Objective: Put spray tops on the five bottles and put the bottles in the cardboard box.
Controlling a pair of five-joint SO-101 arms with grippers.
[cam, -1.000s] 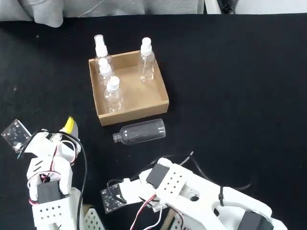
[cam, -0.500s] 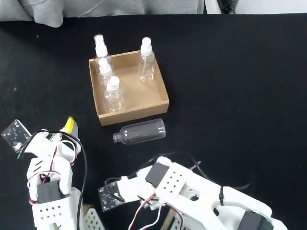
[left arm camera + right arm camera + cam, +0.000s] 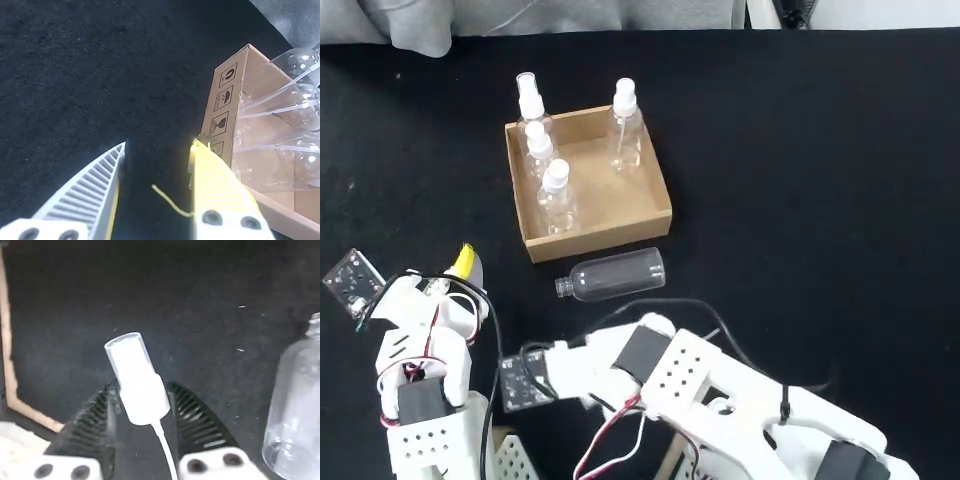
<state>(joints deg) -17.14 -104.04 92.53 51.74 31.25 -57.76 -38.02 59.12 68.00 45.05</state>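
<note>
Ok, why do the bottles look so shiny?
Left wrist view: light glints in bright spots on the clear bottles in the cardboard box. High view: the lying bottle shows pale reflections against the black table. Right wrist view: its side gleams too.

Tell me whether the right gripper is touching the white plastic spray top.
Touching. The right wrist view shows the white plastic spray top pinched between the black fingers of the right gripper, no gap on either side.

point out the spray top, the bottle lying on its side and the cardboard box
spray top [image 3: 140, 390]: right wrist view, on its white collar
lying bottle [image 3: 617, 274]: high view, middle of its clear body
cardboard box [image 3: 605, 235]: high view, on its near wall
</note>
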